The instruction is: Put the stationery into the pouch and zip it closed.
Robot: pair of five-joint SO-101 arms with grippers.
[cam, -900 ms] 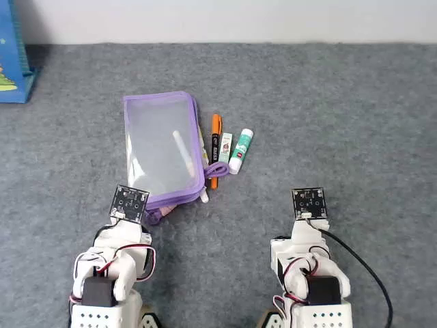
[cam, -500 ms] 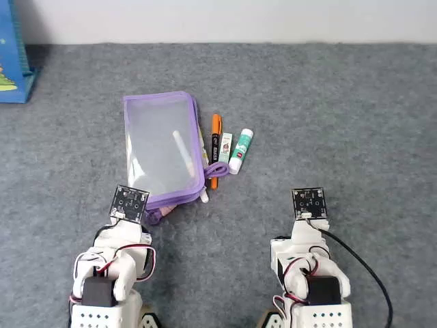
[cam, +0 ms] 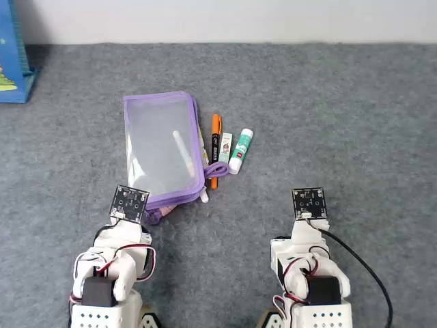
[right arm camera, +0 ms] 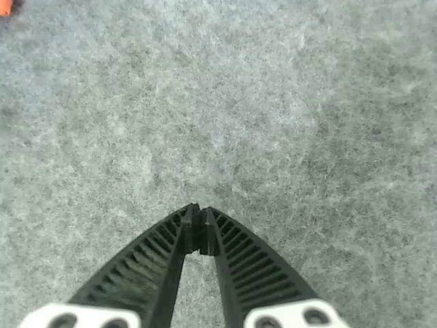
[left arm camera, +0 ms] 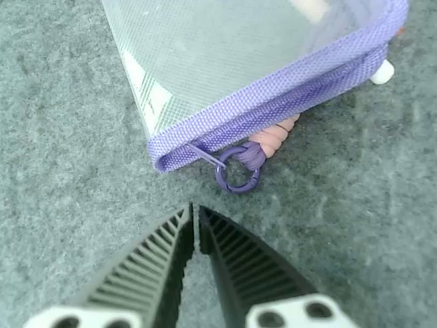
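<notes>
A clear mesh pouch (cam: pixel 160 147) with purple trim lies flat on the grey mat, with a white stick inside it. Along its right side lie an orange marker (cam: pixel 215 147), a small eraser (cam: pixel 225 147) and a green-and-white glue stick (cam: pixel 240 150). My left gripper (left arm camera: pixel 194 210) is shut and empty, just short of the pouch corner (left arm camera: pixel 205 147) and its purple zipper ring (left arm camera: pixel 237 174). My right gripper (right arm camera: pixel 196 209) is shut over bare mat. In the high view both arms (cam: pixel 130 205) (cam: pixel 309 205) rest near the front edge.
A blue box (cam: pixel 12 55) stands at the far left back corner. A pale wall runs along the far edge of the mat. A pink coiled piece (left arm camera: pixel 276 130) and a white cap (left arm camera: pixel 382 72) poke out from under the pouch's edge.
</notes>
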